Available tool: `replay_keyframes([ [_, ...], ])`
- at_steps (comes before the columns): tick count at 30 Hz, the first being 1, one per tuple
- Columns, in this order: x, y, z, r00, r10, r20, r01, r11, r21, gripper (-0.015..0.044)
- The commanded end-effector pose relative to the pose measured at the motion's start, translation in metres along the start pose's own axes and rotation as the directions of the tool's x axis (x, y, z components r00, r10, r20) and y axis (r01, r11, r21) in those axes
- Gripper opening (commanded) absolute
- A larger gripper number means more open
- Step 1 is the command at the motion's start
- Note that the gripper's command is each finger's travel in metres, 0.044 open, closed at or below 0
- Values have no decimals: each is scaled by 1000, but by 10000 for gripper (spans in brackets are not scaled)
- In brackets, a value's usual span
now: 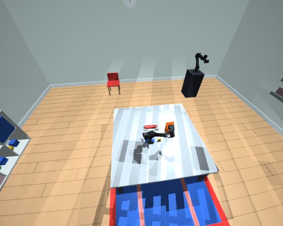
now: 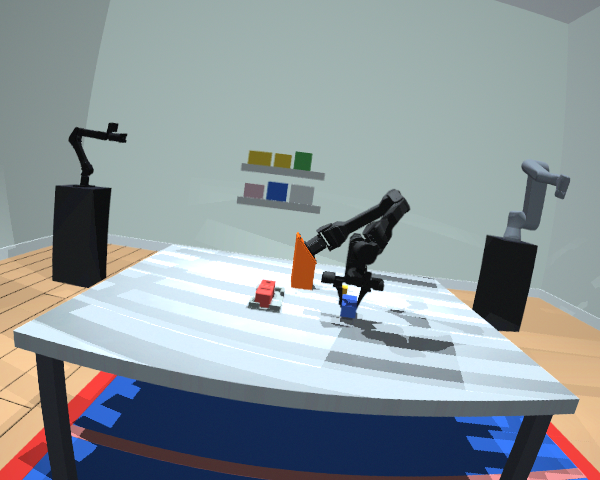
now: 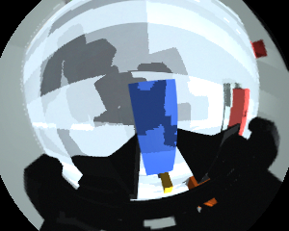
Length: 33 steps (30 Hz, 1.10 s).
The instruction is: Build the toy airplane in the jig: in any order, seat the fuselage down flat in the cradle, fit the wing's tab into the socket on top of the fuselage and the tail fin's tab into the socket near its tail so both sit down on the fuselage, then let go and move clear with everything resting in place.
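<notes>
The red fuselage (image 1: 150, 126) (image 2: 265, 294) (image 3: 239, 108) lies in the grey-green cradle (image 2: 273, 308) (image 3: 226, 108) and looks level. The blue wing (image 1: 153, 140) (image 2: 348, 305) (image 3: 156, 120) is at the table surface, its long side running between the fingers. My gripper (image 1: 150, 141) (image 2: 349, 308) (image 3: 154, 132) points down with a fingertip against each long side of the wing, shut on it. The small yellow tail fin (image 1: 159, 140) (image 2: 344, 289) (image 3: 168, 185) lies on the table just beyond one end of the wing. The sockets are too small to make out.
An orange wedge-shaped block (image 1: 169, 124) (image 2: 302, 268) (image 3: 211, 202) stands near the arm's base, on the same side as the cradle. The white table (image 1: 129, 170) (image 2: 186, 351) carries it all. Dark arm shadows fall on the table around the wing.
</notes>
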State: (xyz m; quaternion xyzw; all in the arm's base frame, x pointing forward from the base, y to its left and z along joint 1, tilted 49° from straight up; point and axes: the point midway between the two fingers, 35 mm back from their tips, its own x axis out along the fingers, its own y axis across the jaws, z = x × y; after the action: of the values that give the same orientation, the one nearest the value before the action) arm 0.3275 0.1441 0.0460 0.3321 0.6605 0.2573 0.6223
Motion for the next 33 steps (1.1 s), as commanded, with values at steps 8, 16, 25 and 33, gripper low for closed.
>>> replay_keyframes([
  [8, -3, 1, 0, 1000, -9, -9, 9, 1000, -14, 0],
  [16, -22, -1, 4, 1000, -14, -6, 14, 1000, -11, 0],
  [25, -49, -2, 6, 1000, -18, -4, 18, 1000, -7, 0],
  [33, -74, -3, 7, 1000, -17, -2, 17, 1000, -3, 0],
])
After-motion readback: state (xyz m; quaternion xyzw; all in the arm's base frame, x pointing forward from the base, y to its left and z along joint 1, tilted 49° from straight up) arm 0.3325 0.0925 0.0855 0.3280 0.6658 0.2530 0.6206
